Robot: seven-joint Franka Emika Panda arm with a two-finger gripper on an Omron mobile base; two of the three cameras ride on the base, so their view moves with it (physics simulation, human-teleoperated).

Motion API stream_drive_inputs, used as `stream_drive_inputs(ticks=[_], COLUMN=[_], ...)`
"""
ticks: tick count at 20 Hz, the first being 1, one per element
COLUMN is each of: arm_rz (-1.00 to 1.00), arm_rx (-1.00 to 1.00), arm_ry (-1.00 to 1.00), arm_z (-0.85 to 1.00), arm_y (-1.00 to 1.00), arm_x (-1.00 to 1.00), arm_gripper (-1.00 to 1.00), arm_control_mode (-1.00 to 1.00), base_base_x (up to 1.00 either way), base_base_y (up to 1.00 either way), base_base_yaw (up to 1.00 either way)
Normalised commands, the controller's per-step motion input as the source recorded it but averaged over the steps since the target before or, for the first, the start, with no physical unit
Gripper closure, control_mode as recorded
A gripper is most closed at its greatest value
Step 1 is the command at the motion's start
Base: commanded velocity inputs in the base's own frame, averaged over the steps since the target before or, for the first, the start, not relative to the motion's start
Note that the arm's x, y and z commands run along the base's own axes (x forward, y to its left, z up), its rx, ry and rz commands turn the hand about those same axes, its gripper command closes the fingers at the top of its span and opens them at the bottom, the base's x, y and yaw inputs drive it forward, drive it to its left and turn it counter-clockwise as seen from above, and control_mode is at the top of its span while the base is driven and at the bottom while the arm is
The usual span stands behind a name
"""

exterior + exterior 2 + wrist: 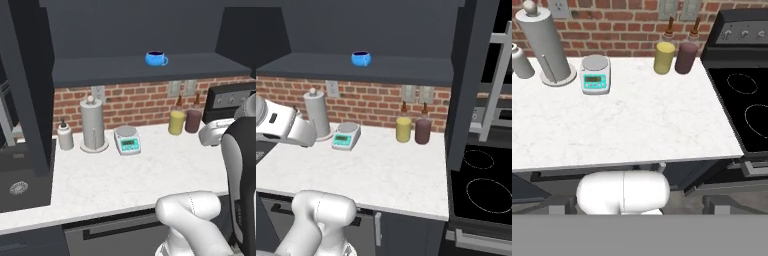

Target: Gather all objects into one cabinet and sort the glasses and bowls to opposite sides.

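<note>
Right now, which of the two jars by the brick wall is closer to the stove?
The brown jar. It stands on the stove side of the yellow jar.

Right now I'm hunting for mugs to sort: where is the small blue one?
The blue mug sits alone on the open cabinet shelf above the brick wall, up and right of the kitchen scale in both base views.

A bright blue mug (156,58) with a dark inside is seen above the red-brown brick wall (140,102). Against that wall, a yellow canister (176,122) and a maroon canister (193,120) are set on white marbled counter (150,175).
</note>
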Motion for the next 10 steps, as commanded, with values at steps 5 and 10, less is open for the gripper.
stream_drive_inputs(ticks=[5, 10], arm_rz=[0.00, 0.00], arm_rx=[0.00, 0.00], arm_ry=[0.00, 0.00], arm_z=[0.00, 0.00], arm_y=[0.00, 0.00], arm_x=[0.00, 0.00], arm_gripper=[-1.00, -1.00], arm_control_mode=[1.00, 1.00], base_base_x=[0.39, 0.25], base_base_y=[-0.17, -0.19], base_base_yaw=[-0.07, -0.01])
